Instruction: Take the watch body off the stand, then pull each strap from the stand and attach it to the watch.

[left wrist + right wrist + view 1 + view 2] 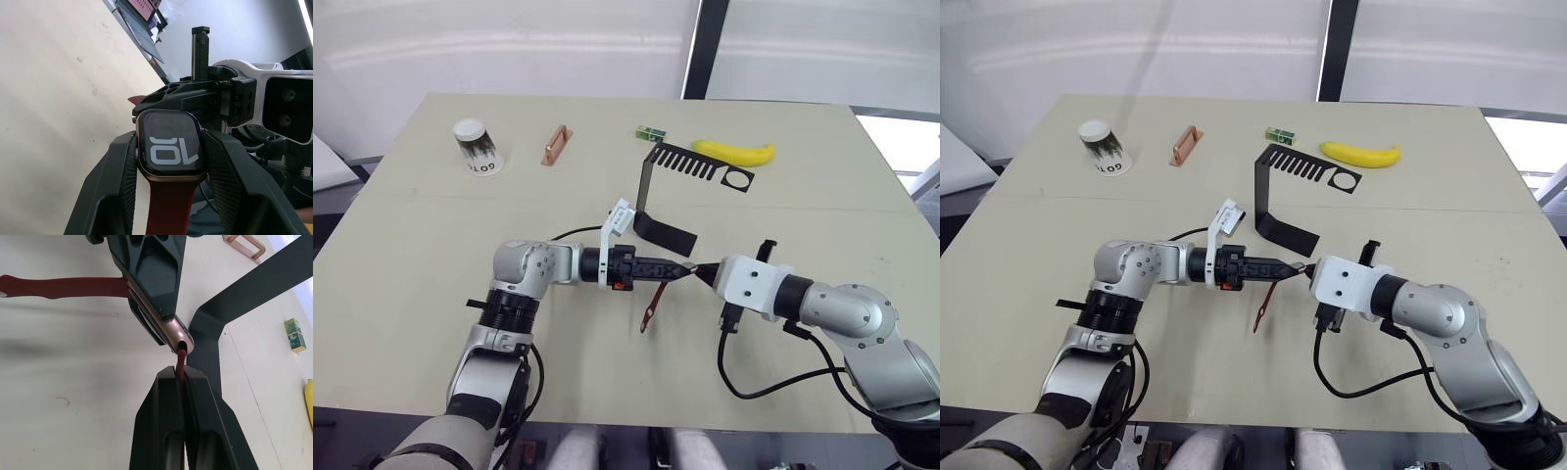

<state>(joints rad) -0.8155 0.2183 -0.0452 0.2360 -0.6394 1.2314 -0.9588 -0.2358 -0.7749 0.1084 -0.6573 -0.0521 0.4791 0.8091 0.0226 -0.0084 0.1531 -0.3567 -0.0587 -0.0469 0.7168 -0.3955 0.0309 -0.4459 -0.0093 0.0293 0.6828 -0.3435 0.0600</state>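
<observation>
Above the middle of the pale surface (431, 225), the left pincer (677, 270) is clamped on the watch body (170, 143), one dark red strap (651, 305) hanging below it. The right pincer (702, 273) pinches the second strap (181, 361) closed, its tip at the watch's edge. The black stand (680, 166) sits just beyond.

Stand (658, 186) is sitting just above the two grippers at frame centre, its foot crowding that side. Table (421, 255) is lying open lower centre and at left; cup (476, 145), copper bar (557, 144), green block (651, 132), banana (734, 152) are lining the upper edge.
</observation>
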